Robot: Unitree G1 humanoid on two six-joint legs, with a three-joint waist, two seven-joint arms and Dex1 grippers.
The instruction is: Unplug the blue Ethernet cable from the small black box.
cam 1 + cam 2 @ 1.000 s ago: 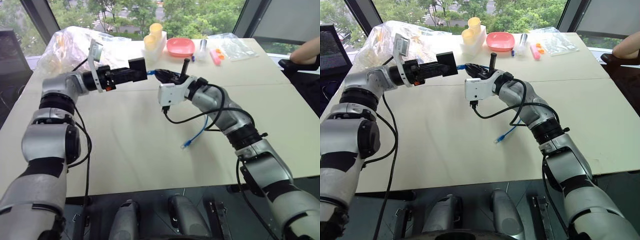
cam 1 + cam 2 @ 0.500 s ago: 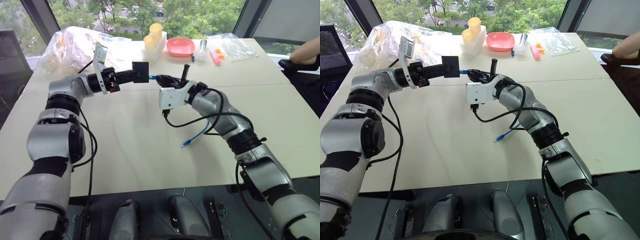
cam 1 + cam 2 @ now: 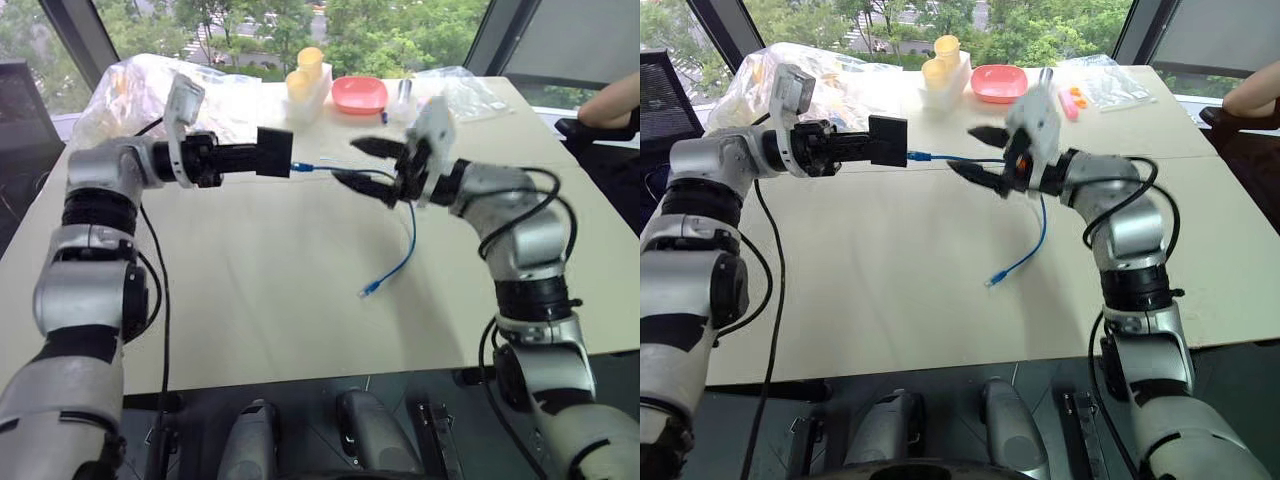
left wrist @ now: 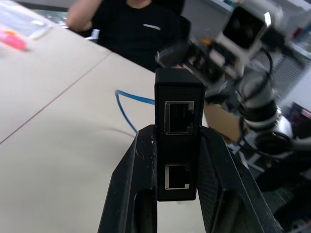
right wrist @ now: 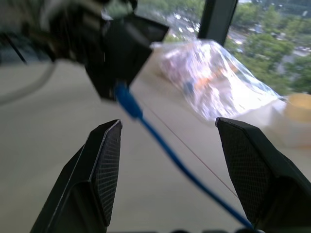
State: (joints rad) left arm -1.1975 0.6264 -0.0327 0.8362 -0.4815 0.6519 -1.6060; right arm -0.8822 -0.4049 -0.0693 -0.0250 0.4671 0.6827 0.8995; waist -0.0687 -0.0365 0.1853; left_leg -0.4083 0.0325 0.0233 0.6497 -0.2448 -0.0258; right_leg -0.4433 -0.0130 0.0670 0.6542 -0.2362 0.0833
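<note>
Left gripper (image 3: 262, 154): upper left of the left eye view, held above the table (image 3: 250, 300), pointing toward frame centre. Its two black fingers are clamped on the small black box (image 3: 275, 153). In the left wrist view the box (image 4: 178, 131) stands upright between the finger pads (image 4: 133, 194), two ports facing the camera.

Blue Ethernet cable (image 3: 405, 240): one plug sits at the box's right side, apparently still seated in it. The cord runs level to the right from there, passes between the right gripper's fingers, then droops to the table. The free plug (image 3: 369, 291) lies on the tabletop at frame centre, well apart from both grippers.

Right gripper (image 3: 368, 164): upper centre of the left eye view, just right of the box, not touching it. Fingers spread apart, one above the cord and one below; nothing gripped. The right wrist view shows the cord (image 5: 165, 150) crossing the gap between the pads (image 5: 109, 160).

Pink bowl (image 3: 361, 94) and yellow cups (image 3: 305, 72): top centre, far edge of the table.
</note>
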